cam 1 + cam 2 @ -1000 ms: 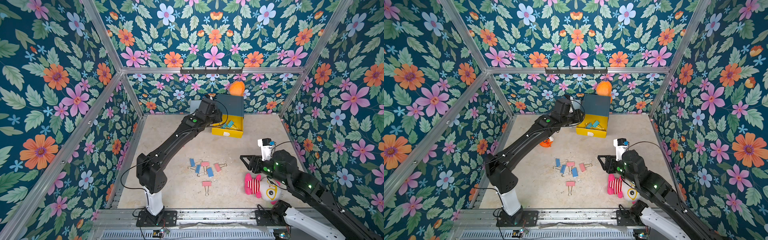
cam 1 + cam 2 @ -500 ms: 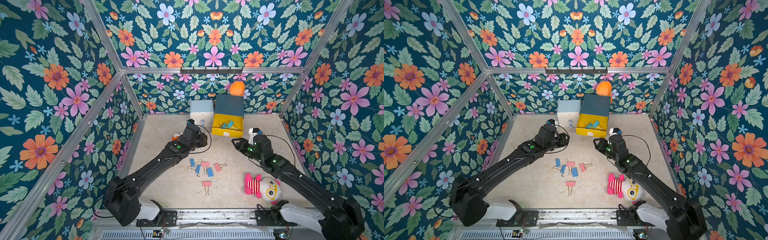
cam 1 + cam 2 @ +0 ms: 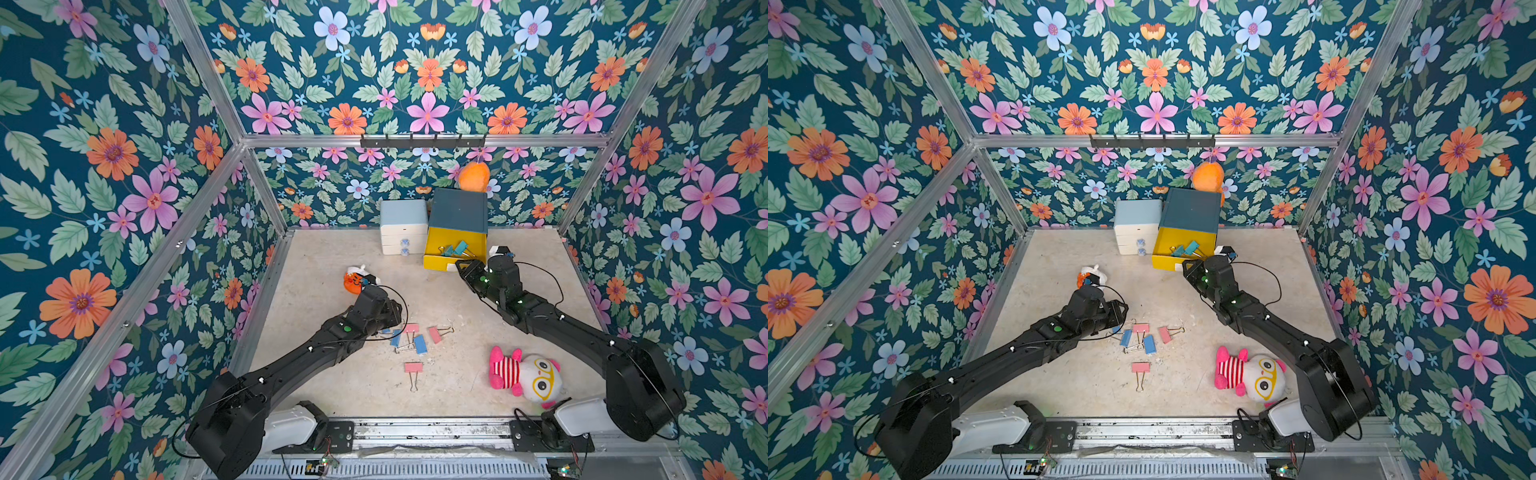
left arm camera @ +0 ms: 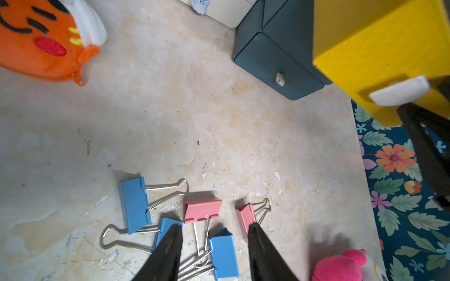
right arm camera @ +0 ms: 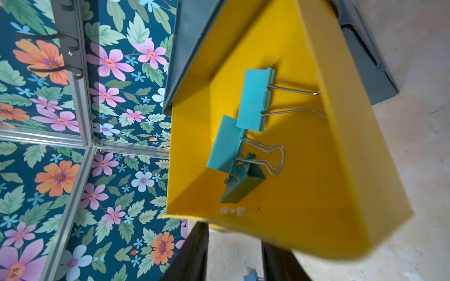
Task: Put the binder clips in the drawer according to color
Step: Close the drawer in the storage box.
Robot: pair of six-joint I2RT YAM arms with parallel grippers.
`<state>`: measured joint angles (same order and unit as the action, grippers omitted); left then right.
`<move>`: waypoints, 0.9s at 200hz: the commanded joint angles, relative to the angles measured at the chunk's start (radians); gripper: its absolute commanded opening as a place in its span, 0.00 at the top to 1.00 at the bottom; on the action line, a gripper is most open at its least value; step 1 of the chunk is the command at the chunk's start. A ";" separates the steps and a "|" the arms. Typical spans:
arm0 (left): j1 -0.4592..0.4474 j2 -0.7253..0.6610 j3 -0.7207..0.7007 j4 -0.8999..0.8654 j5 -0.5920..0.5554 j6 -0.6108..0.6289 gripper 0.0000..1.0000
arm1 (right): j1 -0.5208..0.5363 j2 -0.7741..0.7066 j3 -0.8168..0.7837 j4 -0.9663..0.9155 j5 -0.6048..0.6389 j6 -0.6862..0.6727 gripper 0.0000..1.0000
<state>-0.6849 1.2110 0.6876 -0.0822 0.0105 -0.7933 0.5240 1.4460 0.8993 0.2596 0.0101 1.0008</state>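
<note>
Several blue and pink binder clips (image 3: pixel 420 344) (image 3: pixel 1149 344) lie in a loose pile mid-floor, with one pink clip (image 3: pixel 413 367) apart nearer the front. My left gripper (image 3: pixel 395 318) (image 4: pixel 215 230) hovers over the pile, open; a blue clip (image 4: pixel 222 253) and a pink clip (image 4: pixel 202 210) lie between its fingers (image 4: pixel 170 250). The drawer (image 3: pixel 457 210) stands at the back with its yellow top drawer (image 5: pixel 341 170) pulled out, holding three teal clips (image 5: pixel 254 99). My right gripper (image 3: pixel 462 265) (image 5: pixel 232 233) is at the drawer's white handle (image 4: pixel 399 93), jaws apart.
A white and pale-blue drawer unit (image 3: pixel 404 226) stands left of the cabinet. An orange plush (image 3: pixel 355 280) lies behind my left gripper, a pink and white plush toy (image 3: pixel 525 374) at the front right. Another orange plush (image 3: pixel 473 176) hangs behind the cabinet. Floral walls enclose three sides.
My left arm has drawn back from the yellow drawer to the clip pile. My right arm has swung from near the plush toy up to the drawer front. Both jaws have narrowed.
</note>
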 commanded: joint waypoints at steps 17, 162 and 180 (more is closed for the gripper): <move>0.001 -0.039 -0.103 0.096 0.006 -0.046 0.54 | -0.013 0.045 0.049 0.074 0.045 0.005 0.63; -0.001 -0.080 -0.259 0.183 0.003 -0.087 0.56 | -0.109 0.306 0.206 0.270 0.028 0.044 0.81; -0.001 -0.097 -0.273 0.199 0.002 -0.084 0.55 | -0.108 0.325 0.211 0.302 0.036 0.057 0.81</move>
<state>-0.6868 1.1301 0.4274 0.0818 0.0231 -0.8833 0.4133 1.7519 1.1004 0.5053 0.0376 1.0306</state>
